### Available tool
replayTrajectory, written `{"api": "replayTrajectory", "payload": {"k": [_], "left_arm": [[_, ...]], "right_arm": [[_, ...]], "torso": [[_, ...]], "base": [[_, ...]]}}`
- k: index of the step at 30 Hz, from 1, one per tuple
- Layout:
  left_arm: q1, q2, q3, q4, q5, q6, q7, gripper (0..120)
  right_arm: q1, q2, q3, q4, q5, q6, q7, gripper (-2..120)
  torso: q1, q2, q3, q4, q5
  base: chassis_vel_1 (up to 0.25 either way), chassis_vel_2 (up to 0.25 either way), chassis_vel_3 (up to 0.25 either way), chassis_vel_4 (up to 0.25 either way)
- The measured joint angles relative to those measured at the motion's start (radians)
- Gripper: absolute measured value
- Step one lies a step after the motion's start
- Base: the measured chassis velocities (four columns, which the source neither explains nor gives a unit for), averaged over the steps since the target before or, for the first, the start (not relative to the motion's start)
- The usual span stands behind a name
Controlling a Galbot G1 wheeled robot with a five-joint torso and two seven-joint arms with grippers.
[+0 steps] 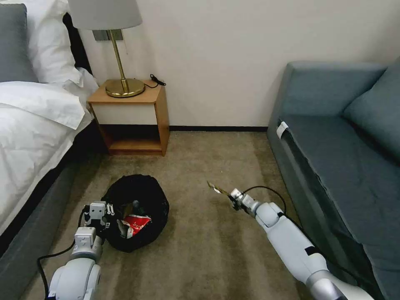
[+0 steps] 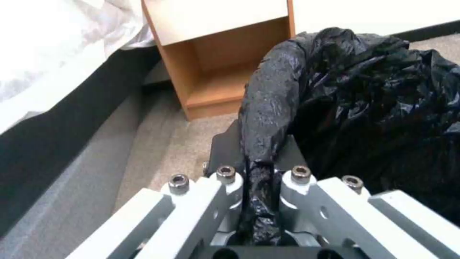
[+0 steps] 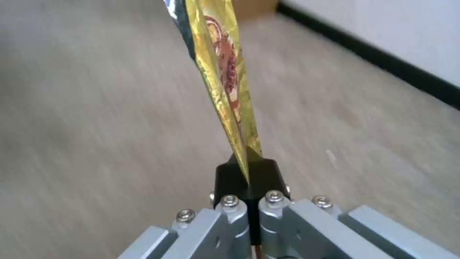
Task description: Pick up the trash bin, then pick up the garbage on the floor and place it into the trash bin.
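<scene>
I'm clamping my left gripper (image 2: 258,187) down on the rim of the trash bin (image 1: 139,196), a fold of its black bag liner (image 2: 364,93) pinched between the pads, and I'm holding the bin low over the carpet (image 1: 208,250) near the bed (image 1: 29,133). Inside it I'm seeing the red-and-white carton (image 1: 135,223) among other litter I can't make out.

My right gripper (image 3: 249,180) is squeezing the end of the gold snack wrapper (image 3: 225,79), which is sticking out stiffly beyond the fingertips, lifted off the floor between the bin and the sofa (image 1: 341,137), well apart from the bin's mouth.

The step in hand, as I judge it, is carrying the wrapper across to the bin. To do it well I'm wanting the whole wrapper over the opening, not just its tip, before letting go; it's light and could flutter wide. I'm also wanting the left arm steady, mouth upward, since the liner grip looks slippery.
</scene>
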Motion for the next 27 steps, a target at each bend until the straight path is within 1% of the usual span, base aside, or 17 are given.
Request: {"api": "replayTrajectory", "payload": {"k": [1, 4, 5, 6, 8, 9, 10, 11, 12, 13, 14, 15, 17, 18, 22, 27], "left_arm": [[0.0, -0.001, 0.001, 0.0, 0.001, 0.0, 0.0, 0], [0.001, -0.004, 0.004, -0.003, 0.007, 0.001, 0.0, 0], [0.001, -0.004, 0.004, -0.003, 0.007, 0.001, 0.0, 0], [0.001, -0.004, 0.004, -0.003, 0.008, 0.001, 0.0, 0], [0.002, -0.005, 0.004, -0.003, 0.009, 0.001, 0.0, 0], [0.002, -0.006, 0.004, -0.003, 0.009, 0.001, 0.0, 0], [0.002, -0.006, 0.004, -0.003, 0.009, 0.001, 0.0, 0], [0.002, -0.006, 0.004, -0.003, 0.01, 0.001, 0.0, 0], [0.002, -0.006, 0.005, -0.003, 0.01, 0.001, 0.0, 0], [0.001, -0.007, 0.005, -0.003, 0.01, 0.001, 0.0, 0], [0.001, -0.007, 0.006, -0.003, 0.01, 0.001, 0.0, 0], [0.001, -0.007, 0.006, -0.003, 0.01, 0.001, 0.0, 0], [0.0, -0.007, 0.007, -0.003, 0.01, 0.001, 0.0, 0], [0.0, -0.007, 0.007, -0.003, 0.01, 0.001, 0.0, 0], [-0.001, -0.007, 0.007, -0.005, 0.008, 0.001, -0.001, 0], [-0.002, -0.005, 0.01, -0.009, 0.008, 0.002, -0.001, 0]], "right_arm": [[-0.004, 0.0, -0.011, 0.027, 0.05, -0.004, 0.006, 0], [-0.024, -0.001, -0.062, 0.146, 0.254, -0.008, 0.02, 0], [-0.024, -0.001, -0.062, 0.146, 0.254, -0.008, 0.02, 0], [-0.032, -0.002, -0.075, 0.182, 0.317, -0.013, 0.024, 0], [-0.061, -0.005, -0.118, 0.294, 0.504, -0.045, 0.037, 0], [-0.071, -0.005, -0.129, 0.325, 0.548, -0.057, 0.039, 0], [-0.071, -0.005, -0.129, 0.325, 0.548, -0.057, 0.039, 0], [-0.08, -0.005, -0.141, 0.353, 0.588, -0.068, 0.042, 0], [-0.097, -0.005, -0.161, 0.405, 0.656, -0.091, 0.049, 0], [-0.106, -0.004, -0.171, 0.428, 0.687, -0.102, 0.052, 0], [-0.114, -0.003, -0.181, 0.448, 0.715, -0.112, 0.055, 0], [-0.114, -0.003, -0.181, 0.448, 0.715, -0.112, 0.055, 0], [-0.133, 0.0, -0.214, 0.501, 0.788, -0.135, 0.062, 0], [-0.139, 0.002, -0.227, 0.514, 0.806, -0.14, 0.064, 0], [-0.147, 0.016, -0.263, 0.527, 0.817, -0.146, 0.067, 0], [-0.146, 0.048, -0.293, 0.483, 0.773, -0.144, 0.068, 0]], "torso": [[0.0, 0.0, 0.0, 0.0, 0.0001], [0.0, 0.0, 0.0, 0.0, 0.0001], [0.0, 0.0, 0.0, 0.0, 0.0001], [0.0, 0.0, 0.0, 0.0, 0.0001], [0.0, 0.0, 0.0, 0.0001, 0.0001], [0.0, 0.0, 0.0, 0.0001, 0.0001], [0.0, 0.0, 0.0, 0.0001, 0.0001], [0.0, 0.0, 0.0, 0.0, 0.0001], [0.0, 0.0, 0.0, 0.0, 0.0], [0.0, 0.0, 0.0, 0.0, 0.0], [0.0, 0.0, 0.0, 0.0, 0.0001], [0.0, 0.0, 0.0, 0.0, 0.0001], [0.0, 0.0, 0.0, -0.0001, -0.0001], [0.0, 0.0, 0.0, -0.0001, 0.0002], [0.0, 0.0, 0.0, -0.0001, 0.0001], [0.0, 0.0, 0.0, 0.0, 0.0]], "base": [[0.0, 0.0, 0.0, 0.0], [0.0, 0.0, 0.0, 0.0], [0.0, 0.0, 0.0, 0.0], [0.0, 0.0, 0.0, 0.0], [0.0, 0.0, 0.0, 0.0], [0.0, 0.0, 0.0, 0.0], [0.0, 0.0, 0.0, 0.0], [0.0, 0.0, 0.0, 0.0], [0.0, 0.0, 0.0, 0.0], [0.0, 0.0, 0.0, 0.0], [0.0, 0.0, 0.0, 0.0], [0.0, 0.0, 0.0, 0.0], [0.0, 0.0, 0.0, 0.0], [0.0, 0.0, 0.0, 0.0], [0.0, 0.0, 0.0, 0.0], [0.0, 0.0, 0.0, 0.0]]}}
